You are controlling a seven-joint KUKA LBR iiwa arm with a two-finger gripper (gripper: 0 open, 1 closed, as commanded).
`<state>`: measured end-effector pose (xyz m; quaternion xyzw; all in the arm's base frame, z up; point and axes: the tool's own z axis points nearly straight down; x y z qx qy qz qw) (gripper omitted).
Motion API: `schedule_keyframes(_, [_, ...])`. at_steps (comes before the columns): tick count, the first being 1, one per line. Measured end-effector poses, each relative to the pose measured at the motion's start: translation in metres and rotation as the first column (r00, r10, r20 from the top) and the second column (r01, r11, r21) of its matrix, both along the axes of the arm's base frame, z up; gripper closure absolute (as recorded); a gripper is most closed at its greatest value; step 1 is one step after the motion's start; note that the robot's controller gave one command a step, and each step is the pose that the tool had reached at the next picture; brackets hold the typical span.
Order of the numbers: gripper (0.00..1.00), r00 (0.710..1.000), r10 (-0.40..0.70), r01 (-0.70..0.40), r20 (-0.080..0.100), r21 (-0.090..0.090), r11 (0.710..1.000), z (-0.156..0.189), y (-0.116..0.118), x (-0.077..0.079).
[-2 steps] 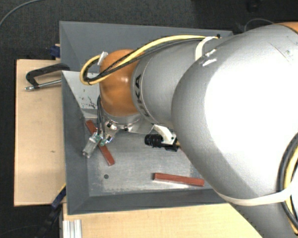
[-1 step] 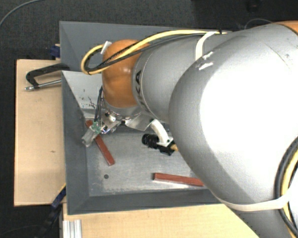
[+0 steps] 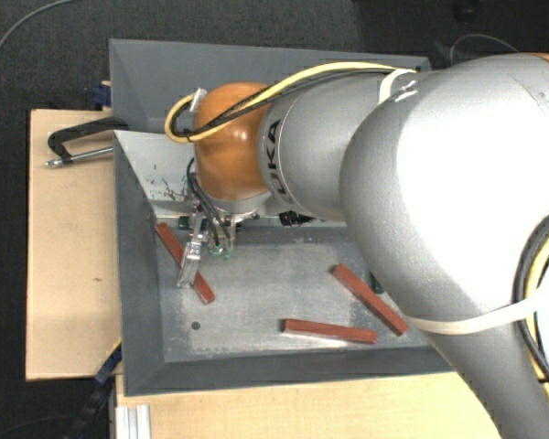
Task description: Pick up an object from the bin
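Observation:
My gripper [image 3: 191,265] hangs under the orange wrist cover in the left part of the bin, its thin metal fingers pointing down and to the left. A reddish-brown flat stick [image 3: 183,262] lies diagonally on the bin floor right beneath the fingertips, running from the upper left to the lower right. The fingertips reach down to the stick's middle, and the fingers cover part of it. Whether they close round it is not visible.
Two more reddish-brown sticks lie on the bin floor: one flat near the front wall [image 3: 329,331], one diagonal at the right [image 3: 368,298], partly under the arm. The big silver arm covers the bin's right and back.

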<state>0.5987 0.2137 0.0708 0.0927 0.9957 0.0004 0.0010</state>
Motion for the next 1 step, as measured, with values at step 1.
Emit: schedule_keyframes(1, [0.0, 1.0, 0.0, 0.0, 0.001, 0.002, 1.0, 0.0014, 0.0011, 0.0009])
